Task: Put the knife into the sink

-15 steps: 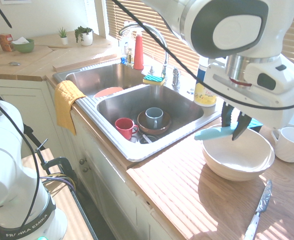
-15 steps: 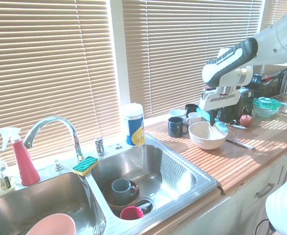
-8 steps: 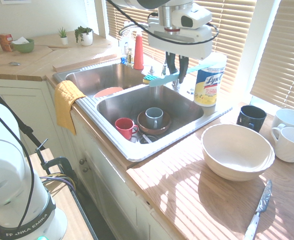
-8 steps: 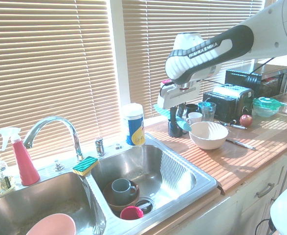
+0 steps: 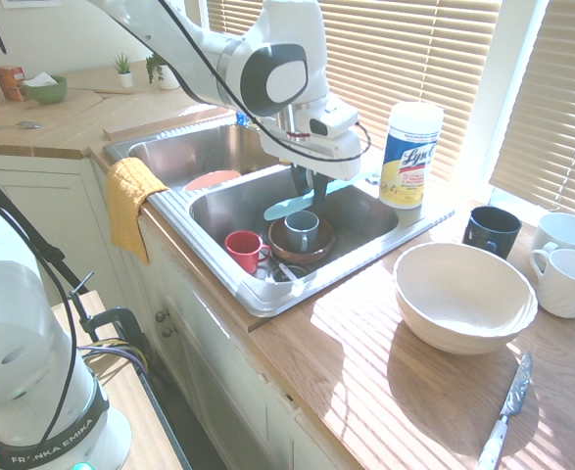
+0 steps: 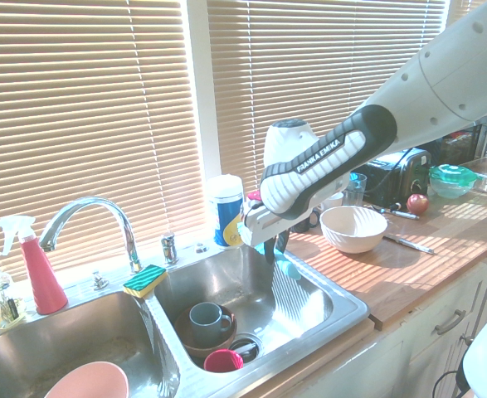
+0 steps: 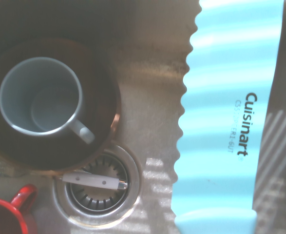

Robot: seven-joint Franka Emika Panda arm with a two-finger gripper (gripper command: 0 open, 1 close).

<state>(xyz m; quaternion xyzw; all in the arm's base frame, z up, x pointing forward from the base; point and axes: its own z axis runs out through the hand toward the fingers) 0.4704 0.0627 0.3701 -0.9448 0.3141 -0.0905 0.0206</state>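
Observation:
The turquoise knife (image 5: pixel 283 206) hangs roughly level above the right basin of the steel sink (image 5: pixel 265 298), well over the dishes lying in it. My gripper (image 5: pixel 312 194) is shut on the knife near its middle, well above the basin's rim. In the second exterior view the gripper (image 6: pixel 277 246) sits over the basin's right half, and a bit of the knife (image 6: pixel 287 268) shows below it. The wrist view shows the knife's (image 7: pixel 225 122) wavy-edged blade over the basin floor and drain (image 7: pixel 101 187).
A grey mug (image 5: pixel 302 229) in a brown bowl (image 5: pixel 289 249) and a red mug (image 5: pixel 244 249) lie in the right basin. A wipes canister (image 5: pixel 410 155) stands behind the sink. A white bowl (image 5: pixel 463 296), mugs and a silver knife (image 5: pixel 505 411) are on the counter.
The arm has swung from above the white bowl across the counter to the sink's right basin and come down, with the knife held throughout.

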